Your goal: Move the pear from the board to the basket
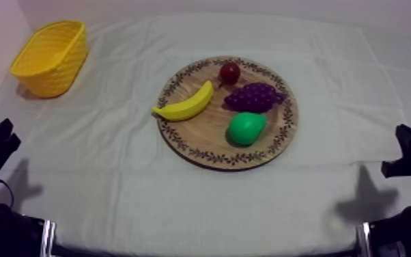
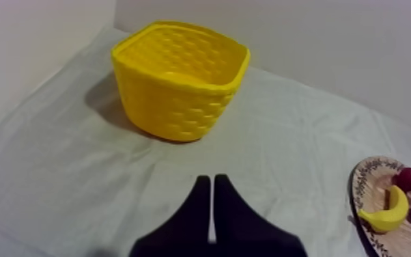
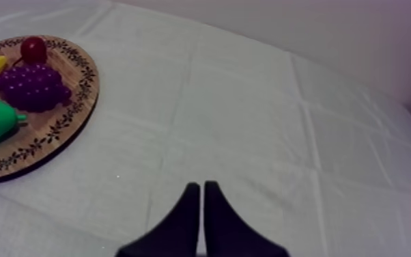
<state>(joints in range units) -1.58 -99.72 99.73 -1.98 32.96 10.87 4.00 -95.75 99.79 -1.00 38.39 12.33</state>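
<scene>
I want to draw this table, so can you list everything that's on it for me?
yellow woven basket: one, yellow, far left corner of the cloth
round wooden board with a patterned rim: one, brown, middle of the table
yellow toy banana: one, yellow, left side of the board
small red fruit: one, red, far edge of the board
purple bunch of toy grapes: one, purple, right part of the board
green toy pear: one, green, board's near side, by the grapes
grey-white cloth: one, covers the table
left end effector: one, black, shut, facing the basket
right end effector: one, black, shut, beside the board
</scene>
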